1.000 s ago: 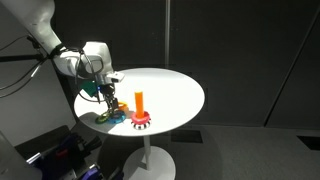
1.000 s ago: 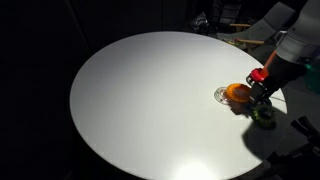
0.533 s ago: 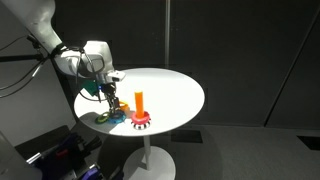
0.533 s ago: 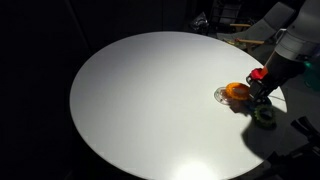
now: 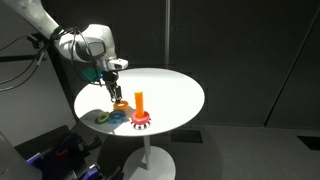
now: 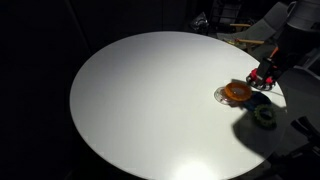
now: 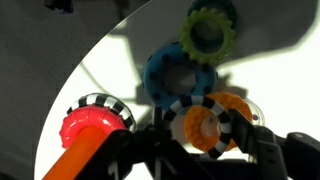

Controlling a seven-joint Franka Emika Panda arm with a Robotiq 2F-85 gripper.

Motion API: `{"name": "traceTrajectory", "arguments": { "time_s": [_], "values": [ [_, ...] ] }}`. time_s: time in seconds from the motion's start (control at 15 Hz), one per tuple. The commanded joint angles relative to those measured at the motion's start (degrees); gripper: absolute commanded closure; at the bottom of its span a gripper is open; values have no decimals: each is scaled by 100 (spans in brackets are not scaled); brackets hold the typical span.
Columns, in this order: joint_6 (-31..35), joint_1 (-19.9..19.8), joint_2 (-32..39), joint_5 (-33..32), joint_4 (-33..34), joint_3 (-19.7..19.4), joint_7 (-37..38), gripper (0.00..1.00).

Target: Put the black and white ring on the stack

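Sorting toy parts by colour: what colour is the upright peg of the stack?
Orange: the peg stands on a red base; clearest in an exterior view.

In the wrist view the green ring (image 7: 207, 30) runs off the top edge and the orange peg (image 7: 80, 162) off the bottom. The hand (image 7: 205, 145) is a dark blur; it grips the black and white ring (image 7: 195, 103).

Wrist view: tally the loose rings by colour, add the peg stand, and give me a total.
green ring: 1
blue ring: 1
orange ring: 1
black and white ring: 1
peg stand: 1 (the striped rim round its red base is counted with it)
Total: 5
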Motion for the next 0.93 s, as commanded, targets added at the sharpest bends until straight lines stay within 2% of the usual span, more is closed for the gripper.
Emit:
{"name": "traceTrajectory", "arguments": {
  "time_s": [0.0,0.33,0.87],
  "values": [
    [-731,-179,-466,-23,275,-138,-297,59],
    [-1259,-517,-575,-173,747,-339,-423,59],
    [-1425,-822,-463,-312,1207,-541,-401,59]
  ]
}}
